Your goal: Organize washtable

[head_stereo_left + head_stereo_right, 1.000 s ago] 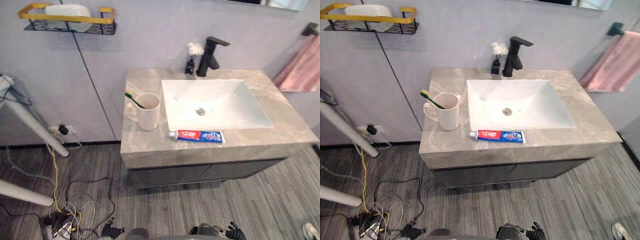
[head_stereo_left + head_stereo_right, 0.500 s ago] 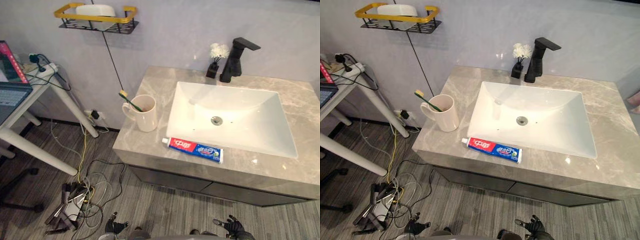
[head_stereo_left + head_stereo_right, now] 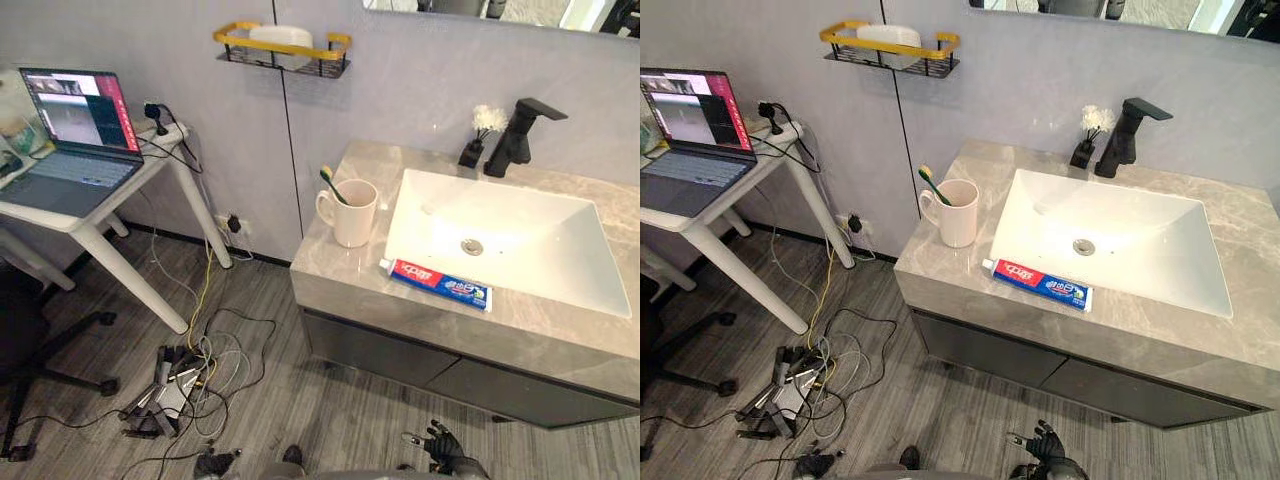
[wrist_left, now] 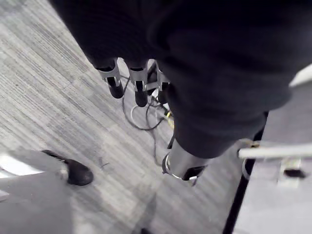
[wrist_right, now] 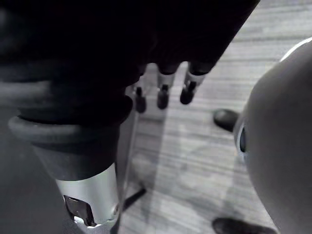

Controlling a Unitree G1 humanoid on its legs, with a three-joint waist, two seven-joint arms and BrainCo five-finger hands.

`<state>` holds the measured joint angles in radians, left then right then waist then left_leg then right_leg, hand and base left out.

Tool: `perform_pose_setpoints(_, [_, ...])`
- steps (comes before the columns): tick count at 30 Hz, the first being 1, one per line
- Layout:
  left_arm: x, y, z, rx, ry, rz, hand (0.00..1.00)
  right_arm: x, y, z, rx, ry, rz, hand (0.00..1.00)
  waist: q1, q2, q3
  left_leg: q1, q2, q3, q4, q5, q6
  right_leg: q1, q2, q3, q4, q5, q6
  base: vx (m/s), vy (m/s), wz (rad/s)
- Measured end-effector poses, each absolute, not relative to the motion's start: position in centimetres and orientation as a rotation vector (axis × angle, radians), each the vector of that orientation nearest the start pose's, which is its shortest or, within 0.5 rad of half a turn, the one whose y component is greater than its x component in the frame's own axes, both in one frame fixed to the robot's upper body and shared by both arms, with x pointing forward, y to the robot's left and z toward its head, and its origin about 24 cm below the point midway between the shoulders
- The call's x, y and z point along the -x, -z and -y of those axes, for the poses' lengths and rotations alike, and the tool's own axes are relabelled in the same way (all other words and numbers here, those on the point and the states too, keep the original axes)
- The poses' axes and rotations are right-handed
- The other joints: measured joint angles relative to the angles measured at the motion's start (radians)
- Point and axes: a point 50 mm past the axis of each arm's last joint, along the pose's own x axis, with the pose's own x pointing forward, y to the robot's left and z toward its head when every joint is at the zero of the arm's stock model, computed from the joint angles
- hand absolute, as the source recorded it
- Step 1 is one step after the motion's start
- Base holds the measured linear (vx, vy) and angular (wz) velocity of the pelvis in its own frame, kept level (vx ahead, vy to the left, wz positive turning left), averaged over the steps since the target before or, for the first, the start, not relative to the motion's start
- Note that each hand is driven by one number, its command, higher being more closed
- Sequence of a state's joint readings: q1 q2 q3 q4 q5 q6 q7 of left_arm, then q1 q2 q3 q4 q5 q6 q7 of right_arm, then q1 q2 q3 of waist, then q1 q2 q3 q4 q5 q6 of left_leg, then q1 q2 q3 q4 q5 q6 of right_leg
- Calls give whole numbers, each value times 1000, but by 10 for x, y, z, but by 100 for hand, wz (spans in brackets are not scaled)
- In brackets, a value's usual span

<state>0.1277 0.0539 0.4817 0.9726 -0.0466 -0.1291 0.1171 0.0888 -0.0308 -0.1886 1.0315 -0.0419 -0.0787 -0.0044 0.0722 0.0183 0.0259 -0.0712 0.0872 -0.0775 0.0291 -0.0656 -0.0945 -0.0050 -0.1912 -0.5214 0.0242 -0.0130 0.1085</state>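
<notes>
Washtable (image 3: 345,272): grey marbled stone top over a dark cabinet (image 3: 400,350), set against the pale wall (image 3: 420,80), to the right in both eye views. White rectangular sink (image 3: 520,235) sunk into most of the top. Cream mug (image 3: 354,212) upright on the bare stone left of the sink, just beside its rim, handle turned to the left. Green-handled toothbrush (image 3: 331,186) standing in the mug, tilted, yellow head up and leaning left over the rim. Toothpaste tube (image 3: 436,284) flat on the narrow strip of stone between the sink and the front edge, red end toward the mug, blue end to the right, near the mug but apart from it. Black faucet (image 3: 518,136) at the back edge behind the sink; small dark vase (image 3: 470,153) with white flowers just beside it on the left. Yellow-railed wall shelf (image 3: 283,50) above and left of the top, carrying a white dish (image 3: 281,36). White desk (image 3: 135,280) with an open laptop (image 3: 75,125) well to the left; tangle of cables (image 3: 185,375) on the grey plank floor (image 3: 300,400) between desk and cabinet. Left hand (image 4: 137,87) and right hand (image 5: 163,95) both hanging low over the floor, well apart from the washtable; fingers of each straight and slack, dark tips pointing down, clasping nothing
</notes>
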Motion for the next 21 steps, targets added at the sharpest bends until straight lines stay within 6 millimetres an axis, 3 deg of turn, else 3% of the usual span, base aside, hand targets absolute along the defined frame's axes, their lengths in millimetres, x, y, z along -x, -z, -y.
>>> perform_pose_setpoints(3, [-98, 119, -296, 171, -861, -736, 0, -94, 160, 192, -16, 189, -1049, 0, 8, 12, -17, 2, 3, -6, -18, 1, -1, 4, 2, -5, -10, 0, 0, 19, -3, 14])
perform_pose_setpoints(4, [-114, 84, -328, 163, -975, -529, 0, -88, 160, 196, -8, 197, -1055, 0, 27, 21, -33, -6, 3, -14, -19, 11, -1, -2, 0, -13, -3, 8, 2, 68, -11, 14])
perform_pose_setpoints(5, [-121, 64, -339, 150, -1014, -421, 0, -85, 160, 196, -8, 201, -1055, 0, 29, 26, -37, -9, 4, -18, -17, 23, 1, -2, 0, -19, 3, 9, 4, 99, -15, 24])
perform_pose_setpoints(6, [-134, 17, -356, 88, -1076, -198, 0, -80, 160, 195, 0, 197, -1061, 0, 39, 31, -52, -18, 3, -29, -10, 35, 5, -2, -3, -30, 16, 1, 6, 128, -3, 23])
perform_pose_setpoints(8, [-140, -56, -364, -63, -1131, 115, 0, -78, 158, 195, 18, 179, -1056, 0, 51, 26, -72, -17, -6, -36, -9, 48, 6, -1, -11, -41, 35, -6, 8, 176, 6, 27])
perform_pose_setpoints(9, [-137, -98, -360, -187, -1153, 283, 0, -81, 157, 194, 24, 169, -1042, 0, 51, 31, -76, -16, -18, -46, -7, 53, 4, -1, -25, -52, 52, -15, 13, 144, 14, 30])
perform_pose_setpoints(12, [-132, -158, -336, -434, -1159, 530, 0, -88, 155, 191, 33, 146, -1021, 0, 59, 44, -86, -15, -41, -55, 19, 54, 4, 18, -53, -60, 60, -19, 13, 149, 41, 28])
perform_pose_setpoints(16, [-145, -196, -292, -580, -985, 726, 0, -104, 153, 179, 34, 95, -981, 0, 83, 42, -88, -1, -51, -74, 19, 53, 5, 53, -60, -82, 57, -23, 12, 26, 5, 24])
perform_pose_setpoints(21, [-166, -202, -244, -543, -679, 801, 0, -110, 152, 169, 15, 76, -971, 0, 83, 25, -89, -2, -51, -81, 13, 47, 17, 55, -59, -81, 60, -33, 20, -74, -8, 8])
